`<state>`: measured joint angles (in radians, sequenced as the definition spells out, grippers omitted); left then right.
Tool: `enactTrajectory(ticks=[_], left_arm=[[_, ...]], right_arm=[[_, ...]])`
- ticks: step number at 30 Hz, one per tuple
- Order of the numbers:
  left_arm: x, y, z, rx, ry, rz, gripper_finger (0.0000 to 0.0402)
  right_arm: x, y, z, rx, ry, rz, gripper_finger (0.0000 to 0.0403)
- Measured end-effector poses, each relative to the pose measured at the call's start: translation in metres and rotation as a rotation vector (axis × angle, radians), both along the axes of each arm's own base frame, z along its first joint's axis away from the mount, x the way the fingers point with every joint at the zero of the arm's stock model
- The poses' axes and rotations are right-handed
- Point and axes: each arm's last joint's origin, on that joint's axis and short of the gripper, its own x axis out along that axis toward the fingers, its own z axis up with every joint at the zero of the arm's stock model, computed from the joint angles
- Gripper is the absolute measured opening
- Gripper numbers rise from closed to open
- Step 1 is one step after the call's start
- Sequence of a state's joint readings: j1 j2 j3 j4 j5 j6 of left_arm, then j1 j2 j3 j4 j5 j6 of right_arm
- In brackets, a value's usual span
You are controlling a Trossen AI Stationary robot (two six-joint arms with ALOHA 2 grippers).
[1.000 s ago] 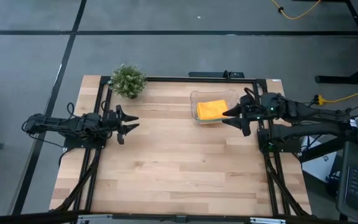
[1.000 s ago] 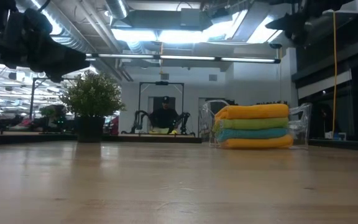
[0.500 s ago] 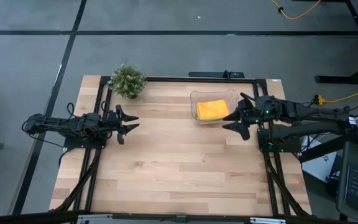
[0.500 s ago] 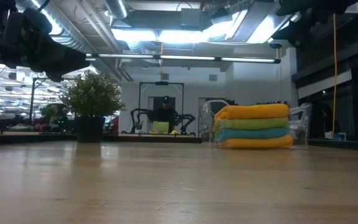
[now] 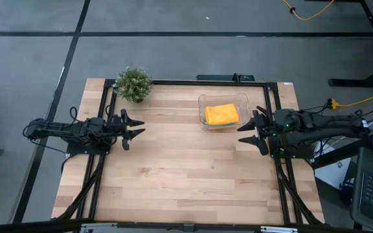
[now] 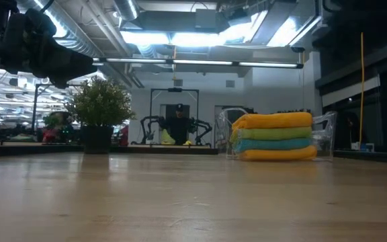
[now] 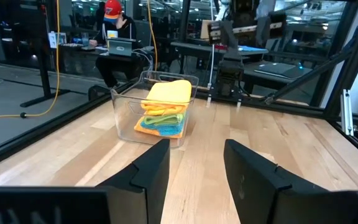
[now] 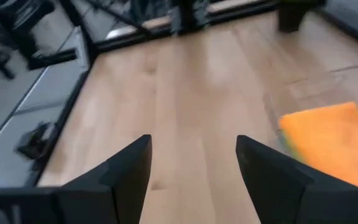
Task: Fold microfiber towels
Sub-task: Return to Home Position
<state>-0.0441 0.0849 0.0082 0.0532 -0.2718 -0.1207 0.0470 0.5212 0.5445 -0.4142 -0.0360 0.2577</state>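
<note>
Within the clear plastic tub (image 5: 201, 107) just right of the wooden counter's (image 5: 186, 175) centre, the folded microfiber towels (image 5: 221, 114) are lying flat, long axis running left to right. Overhead, only the orange top one is showing; the low view is revealing orange, green, blue and orange layers. Beside the tub the right hand (image 5: 246, 134) is hovering, fingers spread and empty; the left hand (image 5: 141, 127) is waiting open at the left side.

Two slim robot arms, dark from base to fingertip.
The left arm (image 5: 76, 129) and right arm (image 5: 316, 124) are built of jointed black segments, with thin black cables (image 5: 34, 129) looped near the left arm's base. The left gripper (image 5: 138, 128) and right gripper (image 5: 243, 133) each have a wide, spiky black crossbar carrying two fingers. Seen close, the fingers (image 7: 151, 171) are matte black, flat and blocky, with slanted inner faces.
</note>
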Motion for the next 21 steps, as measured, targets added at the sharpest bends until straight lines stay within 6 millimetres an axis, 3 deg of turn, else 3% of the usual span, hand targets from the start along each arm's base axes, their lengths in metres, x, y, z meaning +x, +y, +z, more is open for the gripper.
enactTrajectory(ticks=[8,21], left_arm=[[0.0,0.0,0.0,0.0,0.0,0.0,0.0145],[0.0,0.0,0.0,0.0,0.0,0.0,0.0145]], right_arm=[[-0.021,0.0,-0.047,0.005,-0.161,-0.012,0.0236],[-0.038,-0.002,-0.067,-0.191,-0.381,0.034,0.0236]])
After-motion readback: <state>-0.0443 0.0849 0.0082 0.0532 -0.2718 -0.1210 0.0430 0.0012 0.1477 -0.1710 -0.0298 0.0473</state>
